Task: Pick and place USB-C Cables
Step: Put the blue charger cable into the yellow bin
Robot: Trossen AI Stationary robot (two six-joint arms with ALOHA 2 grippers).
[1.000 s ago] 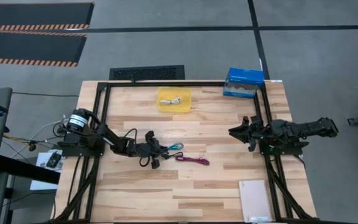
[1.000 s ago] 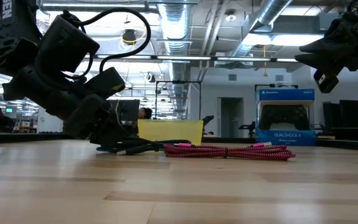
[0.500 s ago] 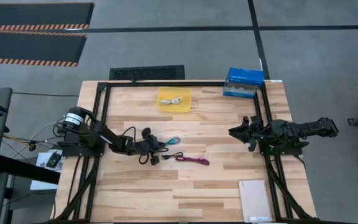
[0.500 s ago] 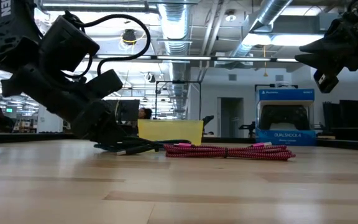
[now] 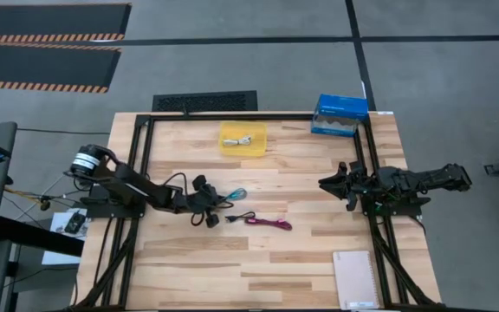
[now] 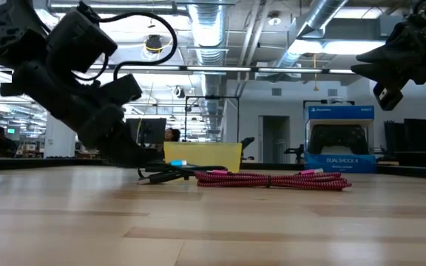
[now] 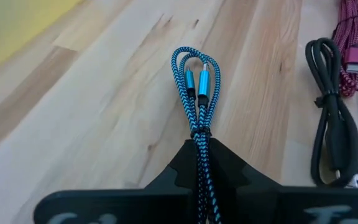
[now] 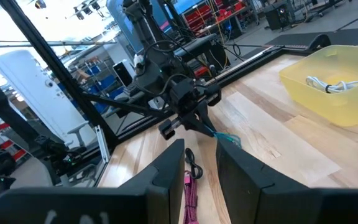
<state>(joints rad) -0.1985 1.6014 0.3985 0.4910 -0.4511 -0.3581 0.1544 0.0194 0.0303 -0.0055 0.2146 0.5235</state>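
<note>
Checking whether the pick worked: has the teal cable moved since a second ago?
Yes. In the high view the teal cable, shut in the left gripper, has shifted away from the magenta cable, toward the yellow bin.

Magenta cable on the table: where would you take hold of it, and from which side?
Grip the magenta cable at its middle, coming straight down with the fingers across its narrow width. It lies flat as a long thin bundle, with the black cable close at its left end.

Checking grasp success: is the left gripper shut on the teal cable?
Yes, shut: the left gripper pinches the teal cable between its fingers, its loop hanging free ahead.
</note>
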